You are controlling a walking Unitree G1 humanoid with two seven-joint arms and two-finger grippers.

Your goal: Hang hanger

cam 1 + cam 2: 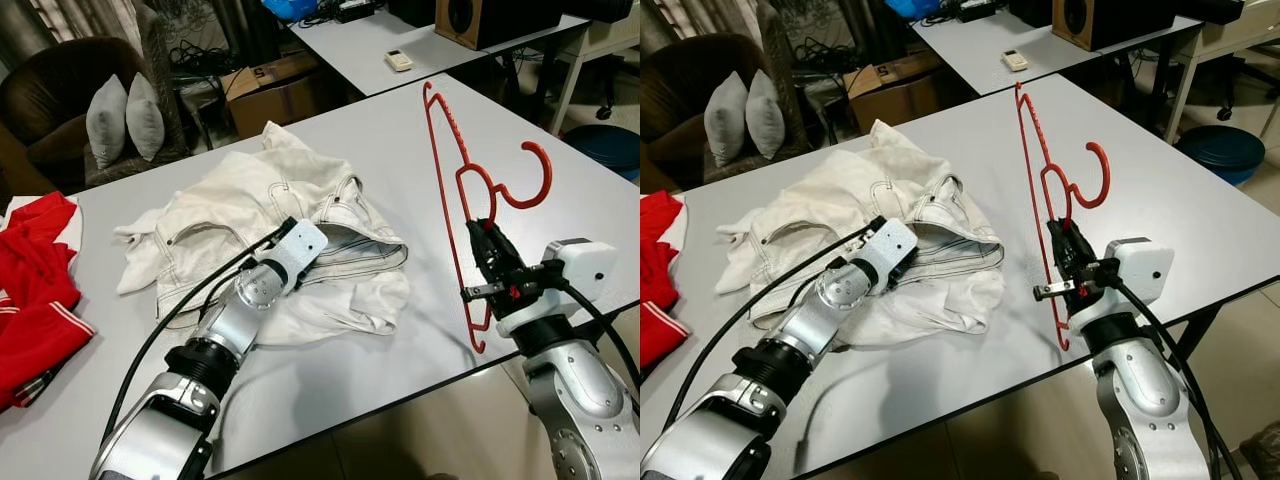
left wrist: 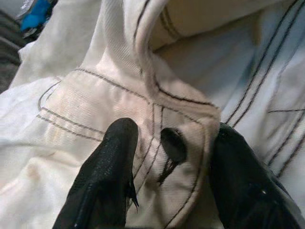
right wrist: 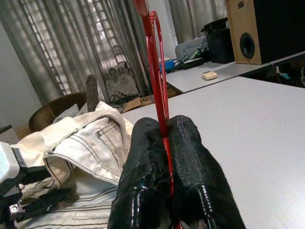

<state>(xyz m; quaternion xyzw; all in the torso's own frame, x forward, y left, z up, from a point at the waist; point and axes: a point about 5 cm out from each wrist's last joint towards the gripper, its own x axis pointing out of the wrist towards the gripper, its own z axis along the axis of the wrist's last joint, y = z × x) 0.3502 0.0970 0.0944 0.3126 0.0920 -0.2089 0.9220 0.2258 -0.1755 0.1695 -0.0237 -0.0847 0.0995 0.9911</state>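
Two hands: right hand (image 1: 492,250) pinches upright hanger (image 1: 462,190).

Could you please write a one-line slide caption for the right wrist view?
Right gripper clamps the red hanger upright above the grey table, white jeans alongside.

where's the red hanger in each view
left eye view: red hanger, right of centre, held upright by the right hand.
right eye view: just right of centre.
left wrist view: not in it.
right wrist view: thin red bar rising from the fingers.
Shared landmark: white jeans.
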